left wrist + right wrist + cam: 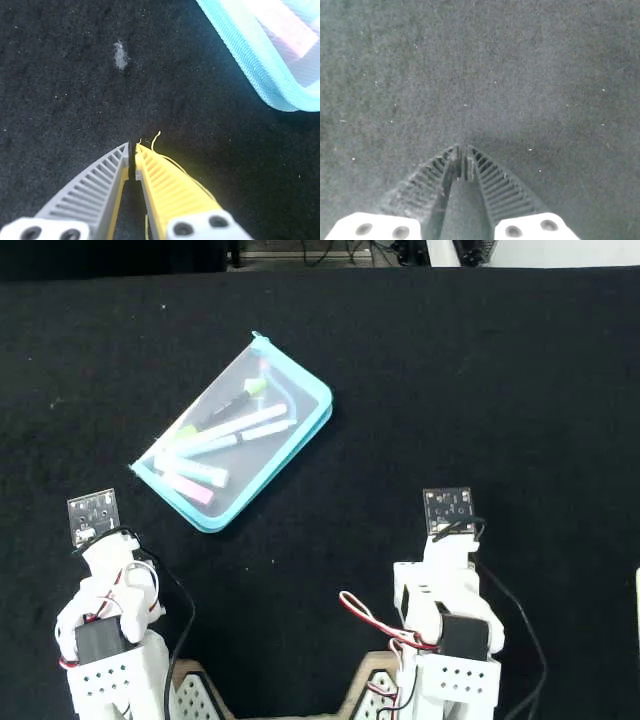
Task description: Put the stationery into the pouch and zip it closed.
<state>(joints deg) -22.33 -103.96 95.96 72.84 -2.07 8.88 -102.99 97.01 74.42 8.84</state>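
A light-blue pouch (237, 435) with a clear front lies slanted on the black table, left of centre. Inside it I see white pens (240, 427), a pink eraser-like block (188, 490) and a green-tipped marker (254, 387). Its zipper pull (255, 337) sits at the far corner. In the left wrist view the pouch's blue edge (260, 65) shows a short way from my left gripper (132, 148), which is shut with nothing in it. My right gripper (461, 150) is shut over bare cloth. Both arms (105, 590) (445, 580) rest near the table's front edge.
Black cloth (480, 390) covers the whole table. A small lint speck (120, 54) lies on it ahead of the left gripper. Cables and equipment sit beyond the far edge (330, 252).
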